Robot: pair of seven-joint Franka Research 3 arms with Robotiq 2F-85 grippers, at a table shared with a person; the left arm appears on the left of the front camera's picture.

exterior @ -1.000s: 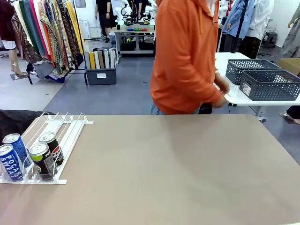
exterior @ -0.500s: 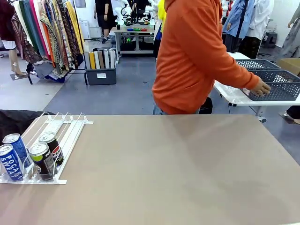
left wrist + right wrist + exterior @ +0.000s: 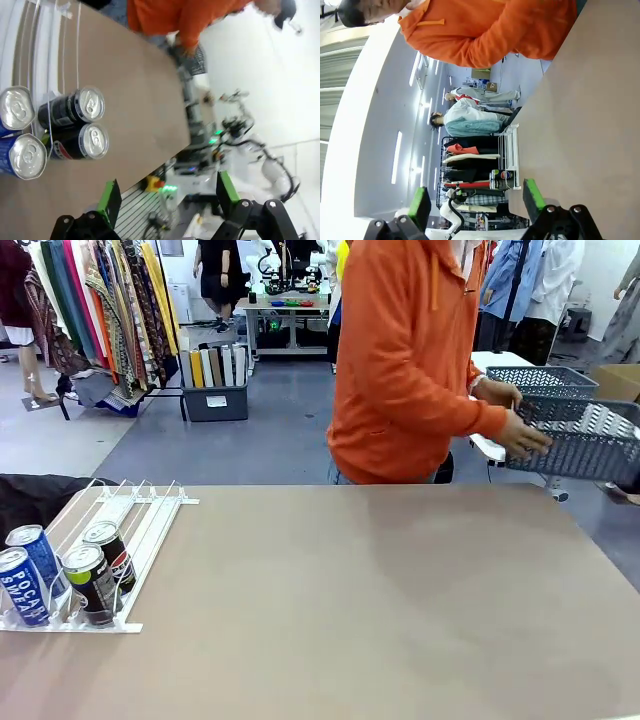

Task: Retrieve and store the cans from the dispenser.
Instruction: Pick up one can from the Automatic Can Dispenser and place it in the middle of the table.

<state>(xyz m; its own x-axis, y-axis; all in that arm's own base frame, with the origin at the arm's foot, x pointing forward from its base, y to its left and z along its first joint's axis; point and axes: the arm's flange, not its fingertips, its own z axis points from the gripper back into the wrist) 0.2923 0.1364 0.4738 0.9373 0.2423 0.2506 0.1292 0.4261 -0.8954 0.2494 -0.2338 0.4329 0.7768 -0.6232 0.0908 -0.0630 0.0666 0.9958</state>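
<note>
Currently, front view: four slim blue and black aluminium cans [image 3: 92,585] upright at lower left, in white railed plastic dispenser [image 3: 100,626]. Left wrist view: cans at left edge, tops facing up; left end effector [image 3: 167,192] spread, empty, likely nearer. Right wrist view: right end effector [image 3: 476,197] spread; cans far off, lower centre.

From where I stand, the left gripper [image 3: 167,200] hangs with jaws spread wide, its green pads [image 3: 110,196] at seven and five o'clock in its wrist view, holding nothing. The right gripper [image 3: 476,202] is parted the same way and also holds nothing.
</note>
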